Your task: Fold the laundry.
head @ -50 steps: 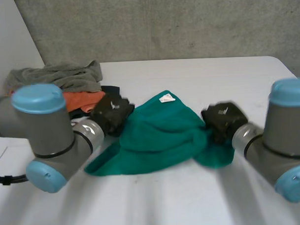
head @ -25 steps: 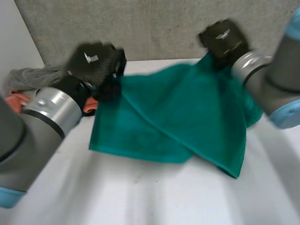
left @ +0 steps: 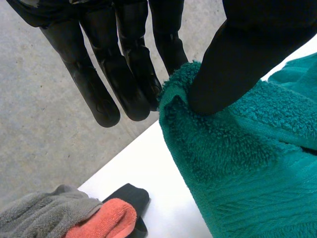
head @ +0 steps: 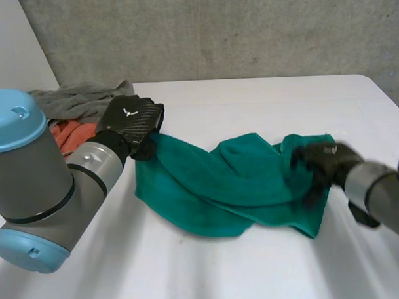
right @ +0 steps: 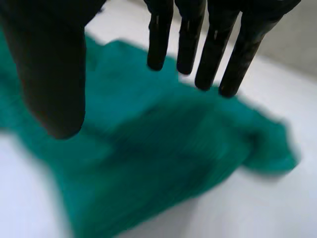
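The green towel (head: 240,187) lay bunched across the middle of the worktop (head: 263,98), strung like a loose rope between my two hands. My left hand (head: 130,122) had a corner at the towel's left end. In the left wrist view my thumb pressed the terry edge against the side of one finger, with the other fingers (left: 106,84) straight and bare beside it. It was a pinch, not a fistful.

My right hand (head: 324,163) was at the towel's right end. Its fingers (right: 213,54) were straight and spread, the thumb well apart, and the cloth lay beneath them with nothing between them, so I judged that hand held nothing.

The towel looked like thick looped terry: soft, limp, light enough for a pinch, with a nap that grips rather than slips. It would hold no shape of its own and would sag wherever unsupported, as its heaped middle suggested. I judged the best hold for my right hand to be the matching corner on a hemmed edge, though I could not tell which fold there was the true corner.

A grey cloth (head: 80,98) and an orange cloth (head: 71,134) were piled just beside my left hand, near enough to snag.
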Controlling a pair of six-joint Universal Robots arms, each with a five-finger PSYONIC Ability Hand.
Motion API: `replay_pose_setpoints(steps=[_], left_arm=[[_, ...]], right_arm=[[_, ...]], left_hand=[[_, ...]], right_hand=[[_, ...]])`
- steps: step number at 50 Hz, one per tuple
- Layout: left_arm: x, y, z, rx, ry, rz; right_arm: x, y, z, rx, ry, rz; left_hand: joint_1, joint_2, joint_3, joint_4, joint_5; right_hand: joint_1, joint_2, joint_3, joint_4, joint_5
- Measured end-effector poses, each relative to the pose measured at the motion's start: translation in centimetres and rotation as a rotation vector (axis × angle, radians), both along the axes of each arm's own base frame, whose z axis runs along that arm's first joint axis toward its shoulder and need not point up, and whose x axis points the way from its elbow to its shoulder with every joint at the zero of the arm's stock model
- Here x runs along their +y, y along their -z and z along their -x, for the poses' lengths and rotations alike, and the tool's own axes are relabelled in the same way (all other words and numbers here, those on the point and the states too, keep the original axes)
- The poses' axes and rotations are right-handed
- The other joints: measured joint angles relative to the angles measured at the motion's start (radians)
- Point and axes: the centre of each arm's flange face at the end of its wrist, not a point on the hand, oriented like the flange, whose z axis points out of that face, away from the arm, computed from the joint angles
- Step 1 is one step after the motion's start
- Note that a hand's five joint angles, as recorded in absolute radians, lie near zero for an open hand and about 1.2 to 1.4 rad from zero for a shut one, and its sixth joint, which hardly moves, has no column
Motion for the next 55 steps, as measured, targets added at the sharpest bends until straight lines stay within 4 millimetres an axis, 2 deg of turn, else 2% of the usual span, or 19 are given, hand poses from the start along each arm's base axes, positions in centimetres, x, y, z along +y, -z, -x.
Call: replay_pose_setpoints(steps=[2, 5, 10, 27, 29, 31, 33, 34, 35, 38, 43, 47, 52, 55], left_arm=[[0.0, 0.0, 0.0, 0.001, 0.001, 0.000], [0.1, 0.1, 0.0, 0.001, 0.001, -0.005], [0.1, 0.3, -0.1, -0.002, 0.000, -0.014], [0.2, 0.8, -0.4, -0.010, -0.008, -0.027], [0.2, 0.8, -0.4, -0.010, -0.008, -0.028], [0.2, 0.9, -0.4, -0.012, -0.009, -0.030], [0.2, 0.9, -0.5, -0.012, -0.009, -0.030], [0.3, 0.9, -0.5, -0.013, -0.009, -0.031], [0.3, 0.9, -0.5, -0.013, -0.009, -0.031], [0.3, 0.8, -0.5, -0.014, -0.009, -0.030], [0.6, 0.4, -0.7, -0.017, -0.009, -0.028], [1.1, 0.1, -1.0, -0.033, -0.006, -0.045], [1.2, 0.6, -1.0, -0.057, -0.004, -0.075], [0.5, 1.5, -0.8, -0.081, -0.004, -0.090]], right_arm=[[0.6, 0.8, 0.3, -0.010, -0.006, -0.039], [2.0, 3.0, 1.0, -0.031, -0.021, -0.112], [2.6, 4.5, 1.3, -0.038, -0.027, -0.119], [0.6, 6.6, 0.9, 0.025, -0.043, -0.027], [0.6, 6.7, 0.9, 0.038, -0.043, -0.025], [0.4, 6.9, 1.1, 0.062, -0.038, -0.013], [0.3, 6.9, 1.1, 0.069, -0.036, -0.008], [0.0, 6.8, 1.2, 0.078, -0.029, 0.003], [-0.2, 6.7, 1.3, 0.082, -0.023, 0.016], [-0.5, 6.2, 1.4, 0.084, -0.017, 0.036], [-1.4, 3.4, 1.5, 0.100, -0.018, 0.140], [-1.4, 0.2, 1.5, 0.212, -0.081, 0.225], [-1.4, -1.0, 1.6, 0.336, -0.149, 0.234], [-2.4, -1.4, 1.3, 0.415, -0.182, 0.237]], left_hand=[[0.000, 0.000, 0.000, 0.000, 0.000], [0.000, 0.000, 0.000, 0.000, 0.000], [0.000, 0.000, 0.000, 0.000, 0.000], [0.000, 0.000, 0.000, 0.000, 0.000], [0.000, 0.000, 0.000, 0.000, 0.000], [0.000, 0.000, 0.000, 0.000, 0.000], [0.000, 0.000, 0.000, 0.000, 0.000], [0.000, 0.000, 0.000, 0.000, 0.000], [0.000, 0.000, 0.000, 0.000, 0.000], [0.000, 0.000, 0.000, 0.000, 0.000], [0.000, 0.000, 0.000, 0.000, 0.000], [-0.001, 0.000, 0.000, 0.000, 0.000], [-0.001, 0.000, 0.000, 0.000, 0.000], [-0.001, 0.000, 0.000, 0.000, 0.000]], right_hand=[[0.040, 0.050, 0.048, 0.048, 0.045], [0.107, 0.130, 0.130, 0.131, 0.118], [0.111, 0.135, 0.138, 0.138, 0.125], [0.112, 0.134, 0.138, 0.138, 0.125], [0.136, 0.162, 0.164, 0.164, 0.149], [0.262, 0.318, 0.311, 0.313, 0.298], [0.262, 0.318, 0.311, 0.313, 0.298], [0.472, 0.573, 0.572, 0.576, 0.566], [0.496, 0.606, 0.598, 0.603, 0.594], [0.529, 0.638, 0.647, 0.652, 0.641], [0.529, 0.638, 0.649, 0.657, 0.644], [0.529, 0.638, 0.649, 0.657, 0.647], [0.529, 0.638, 0.649, 0.658, 0.647], [0.529, 0.638, 0.649, 0.658, 0.648]])
